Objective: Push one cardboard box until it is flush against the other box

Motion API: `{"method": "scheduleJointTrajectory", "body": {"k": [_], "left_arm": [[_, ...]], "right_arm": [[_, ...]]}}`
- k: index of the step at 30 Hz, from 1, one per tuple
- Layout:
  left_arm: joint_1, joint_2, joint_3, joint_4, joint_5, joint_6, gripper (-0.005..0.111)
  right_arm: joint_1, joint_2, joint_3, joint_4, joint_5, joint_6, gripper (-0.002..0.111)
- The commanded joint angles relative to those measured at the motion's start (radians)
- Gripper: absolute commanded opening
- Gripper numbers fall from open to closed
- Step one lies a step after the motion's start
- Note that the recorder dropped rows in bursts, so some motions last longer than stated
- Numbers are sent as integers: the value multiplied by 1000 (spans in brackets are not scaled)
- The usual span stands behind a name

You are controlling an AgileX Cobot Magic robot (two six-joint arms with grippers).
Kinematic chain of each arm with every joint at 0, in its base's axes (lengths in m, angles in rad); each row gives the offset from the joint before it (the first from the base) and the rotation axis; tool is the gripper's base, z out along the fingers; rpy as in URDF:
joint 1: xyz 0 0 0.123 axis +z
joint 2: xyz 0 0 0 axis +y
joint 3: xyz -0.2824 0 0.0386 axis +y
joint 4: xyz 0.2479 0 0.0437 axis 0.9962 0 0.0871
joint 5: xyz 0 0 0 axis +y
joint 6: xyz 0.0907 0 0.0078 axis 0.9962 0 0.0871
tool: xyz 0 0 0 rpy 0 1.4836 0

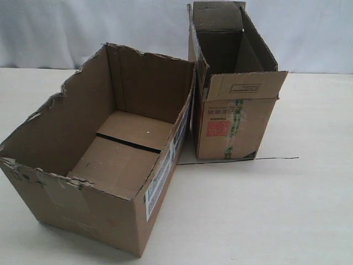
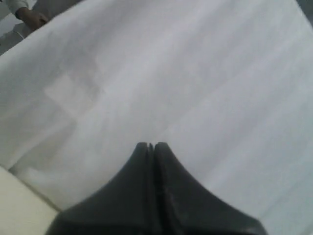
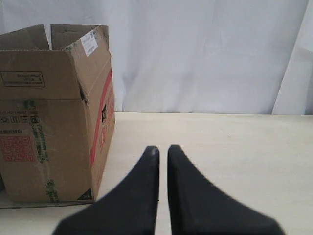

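Your left gripper [image 2: 150, 145] shows only in its own wrist view, black jaws pressed tight together with nothing between them, pointing at a white cloth backdrop [image 2: 195, 73]; you won't find it in the exterior view. On the left of the pale beige table [image 1: 265, 210] sits the wide brown cardboard box [image 1: 71, 127] with a torn, ragged rim and no flaps, open at the top and empty inside, a white printed label [image 1: 157, 185] on its right-hand side. It stands skewed, not square to its neighbour: a wedge of bare table shows between the two at floor level, narrowing toward the back, where its far right corner comes right up to the other carton — whether they touch there you cannot tell. To the right stands the taller, narrower brown cardboard box [image 1: 231, 124], flaps up, with a red-orange square label [image 1: 218, 128] and green-striped tape [image 1: 238, 118] on its front; a thin black line [image 1: 276, 158] runs along the table from its base. Your right gripper [image 3: 163, 149] hovers over bare table beside this tall carton [image 3: 49, 122], apart from it — jaws drawn close with only a thin slit between them, pinching nothing.
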Motion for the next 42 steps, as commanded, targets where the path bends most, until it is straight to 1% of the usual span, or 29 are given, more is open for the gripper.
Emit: {"method": "scheduleJointTrajectory", "body": {"k": [1, 2, 3, 4, 5, 6, 7, 8, 10, 11, 13, 17, 19, 24, 27, 32, 33, 35, 36, 39, 42], "left_arm": [[-9, 218, -195, 175, 338, 233, 0], [-9, 301, -279, 349, 466, 233, 0], [-9, 364, -343, 477, 577, 231, 0], [-9, 449, -425, 623, 726, 229, 0], [-9, 510, -489, 727, 850, 226, 0], [-9, 587, -545, 791, 987, 226, 0], [-9, 636, -578, 822, 1054, 226, 0], [-9, 684, -607, 839, 1154, 226, 0], [-9, 771, -642, 846, 1280, 241, 0], [-9, 824, -654, 835, 1313, 263, 0], [-9, 870, -651, 787, 1313, 296, 0], [-9, 871, -632, 538, 1313, 395, 0], [-9, 842, -625, 467, 1313, 429, 0], [-9, 706, -578, 265, 1313, 614, 0], [-9, 639, -509, 138, 1313, 668, 0], [-9, 609, -369, 1, 1313, 678, 0], [-9, 609, -355, -38, 1313, 679, 0], [-9, 609, -336, -113, 1313, 735, 0], [-9, 609, -326, -153, 1284, 768, 0], [-9, 615, -309, -213, 1187, 785, 0], [-9, 666, -307, -242, 1168, 785, 0]], "right_arm": [[-7, -4, 5, -10, 5, 5, 5], [-7, -4, 5, -10, 5, 5, 5], [-7, -4, 5, -10, 5, 5, 5], [-7, -4, 5, -10, 5, 5, 5], [-7, -4, 5, -10, 5, 5, 5], [-7, -4, 5, -10, 5, 5, 5], [-7, -4, 5, -10, 5, 5, 5], [-7, -4, 5, -10, 5, 5, 5], [-7, -4, 5, -10, 5, 5, 5], [-7, -4, 5, -10, 5, 5, 5], [-7, -4, 5, -10, 5, 5, 5], [-7, -4, 5, -10, 5, 5, 5], [-7, -4, 5, -10, 5, 5, 5], [-7, -4, 5, -10, 5, 5, 5], [-7, -4, 5, -10, 5, 5, 5], [-7, -4, 5, -10, 5, 5, 5], [-7, -4, 5, -10, 5, 5, 5], [-7, -4, 5, -10, 5, 5, 5], [-7, -4, 5, -10, 5, 5, 5], [-7, -4, 5, -10, 5, 5, 5], [-7, -4, 5, -10, 5, 5, 5]]}}
